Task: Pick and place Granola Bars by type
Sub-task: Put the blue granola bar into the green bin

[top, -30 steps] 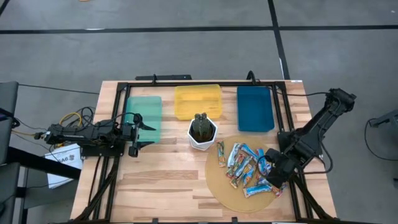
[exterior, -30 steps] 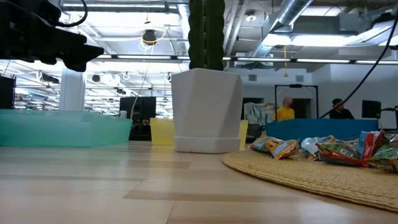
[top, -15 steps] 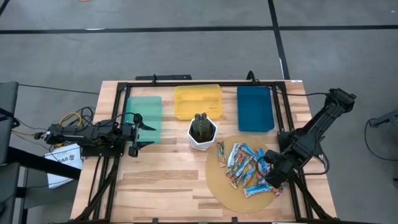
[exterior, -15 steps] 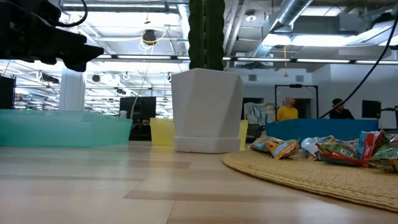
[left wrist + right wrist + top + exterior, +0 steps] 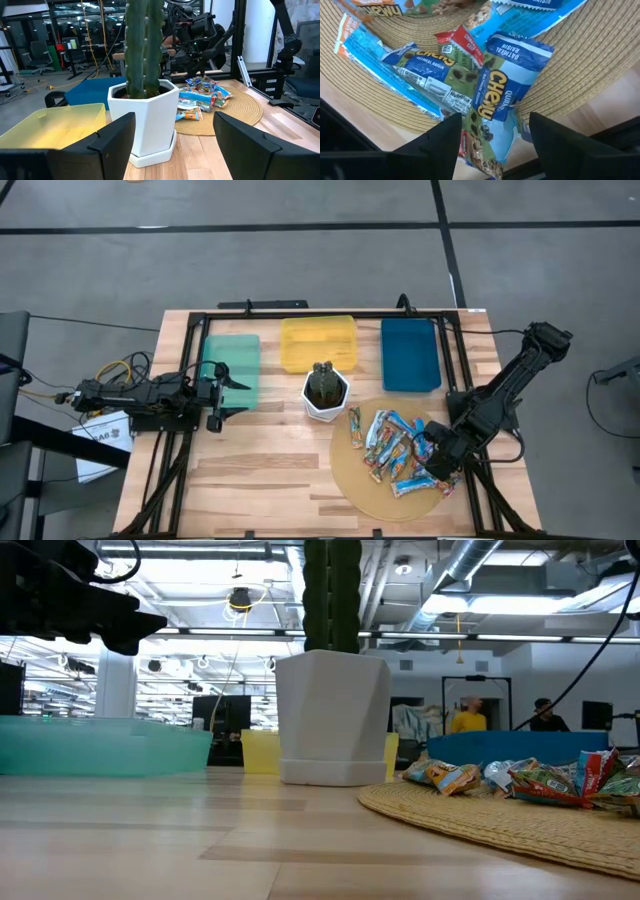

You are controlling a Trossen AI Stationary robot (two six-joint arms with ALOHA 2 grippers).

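Overhead, pipes and ducts (image 5: 480,580); wooden table (image 5: 260,470) below

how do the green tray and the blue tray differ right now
The green tray is pale and see-through, at the table's left end of the row; the blue tray is dark and opaque, at the right end. The left gripper hangs open at the green tray's near corner; no gripper is at the blue tray, which borders the woven mat. Both hold no bars.

High view: overhead, straight down, far, whole table (image 5: 250,470). Low view: tabletop level, facing room, close to white pot (image 5: 335,715). Wrist views: close. Shared: woven mat (image 5: 365,480), granola bars (image 5: 520,778).
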